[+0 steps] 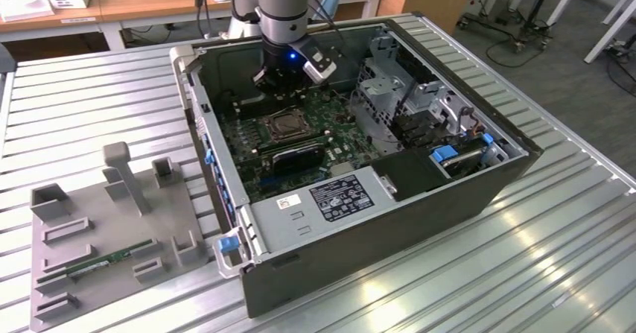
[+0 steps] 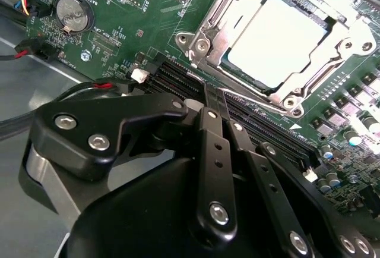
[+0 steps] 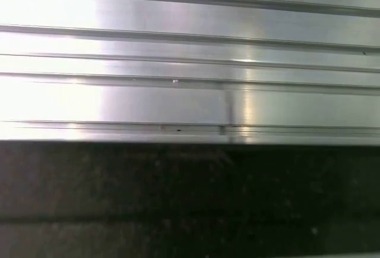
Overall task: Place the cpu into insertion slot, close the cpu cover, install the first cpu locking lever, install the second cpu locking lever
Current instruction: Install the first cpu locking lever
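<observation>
The cpu [image 2: 276, 41] lies flat in the insertion slot [image 1: 284, 127], its pale metal face showing through the window of the cpu cover [image 2: 215, 17], which is down over its edges. As a thin, stiff, light chip it probably needs little force, and its underside contacts are likely fragile; seated as it is, only its bare top face offers itself. The cover looks like a thin, rigid, hinged plate, best pushed on its solid rim rather than across the window. A thin bright rod [image 2: 261, 106] runs along the socket's near edge and is judged to be a locking lever; such wire is springy and slippery and is best taken at its bent end. Whether it is latched cannot be told. The tool [image 2: 217, 91] hangs just beside the socket, over the black memory slots [image 2: 172, 79], its fingers drawn together with nothing seen between them. Green circuit board [image 2: 136, 8] surrounds the socket inside the open computer case [image 1: 398, 221], which stands on the slatted metal surface [image 1: 556, 258].
</observation>
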`<state>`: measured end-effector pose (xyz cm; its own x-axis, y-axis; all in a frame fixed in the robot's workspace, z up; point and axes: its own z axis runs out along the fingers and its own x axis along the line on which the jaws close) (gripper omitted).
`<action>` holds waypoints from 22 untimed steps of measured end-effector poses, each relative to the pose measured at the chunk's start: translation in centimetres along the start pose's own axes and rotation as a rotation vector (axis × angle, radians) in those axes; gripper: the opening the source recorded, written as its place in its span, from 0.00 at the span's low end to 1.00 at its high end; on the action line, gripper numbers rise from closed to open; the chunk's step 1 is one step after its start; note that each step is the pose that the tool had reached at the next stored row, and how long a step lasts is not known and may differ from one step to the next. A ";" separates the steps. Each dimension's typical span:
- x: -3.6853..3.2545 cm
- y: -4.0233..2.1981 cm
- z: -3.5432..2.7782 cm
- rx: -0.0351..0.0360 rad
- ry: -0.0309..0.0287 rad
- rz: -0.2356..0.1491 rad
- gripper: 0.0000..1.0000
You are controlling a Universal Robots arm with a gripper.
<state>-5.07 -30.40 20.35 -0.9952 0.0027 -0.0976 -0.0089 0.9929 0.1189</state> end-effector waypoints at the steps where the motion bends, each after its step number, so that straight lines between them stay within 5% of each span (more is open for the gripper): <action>1: 0.00 -0.02 0.00 -0.0001 0.0000 0.000 0.11; 22: 0.03 -0.32 0.30 -0.0001 -0.0031 -0.001 0.11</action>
<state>-5.06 -30.68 20.01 -0.9949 0.0025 -0.1006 -0.0095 0.9929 0.1190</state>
